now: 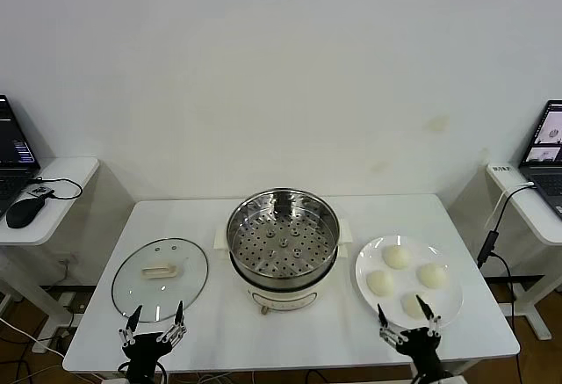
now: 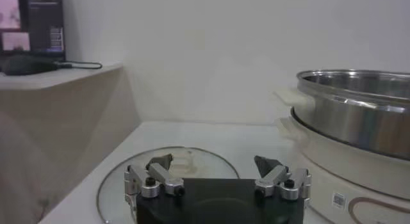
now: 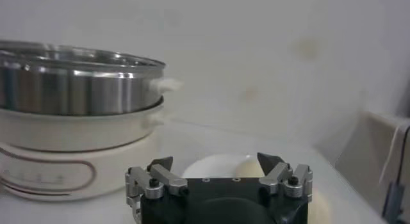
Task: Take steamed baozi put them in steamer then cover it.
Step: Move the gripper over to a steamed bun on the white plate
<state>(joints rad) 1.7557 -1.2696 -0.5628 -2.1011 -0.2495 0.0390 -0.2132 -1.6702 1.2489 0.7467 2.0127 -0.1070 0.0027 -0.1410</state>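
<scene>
The steamer (image 1: 283, 235), a shiny steel pot with a perforated tray on a cream base, stands uncovered at the table's middle. Its cover (image 1: 160, 277), a glass lid with a cream handle, lies flat to the left. Several steamed baozi (image 1: 396, 257) rest on a white plate (image 1: 362, 270) to the right. My left gripper (image 1: 156, 314) hangs open at the lid's near edge, and the left wrist view shows the gripper (image 2: 213, 161) empty over the lid (image 2: 122, 180). My right gripper (image 1: 404, 309) is open at the plate's near edge, empty (image 3: 216, 160), just short of the nearest baozi (image 1: 413, 303).
Side desks flank the table: the left one (image 1: 53, 173) carries a laptop and a black mouse (image 1: 24, 211), the right one (image 1: 527, 199) a laptop with a cable (image 1: 488, 243) hanging down. A white wall stands behind. The table's front edge lies just below both grippers.
</scene>
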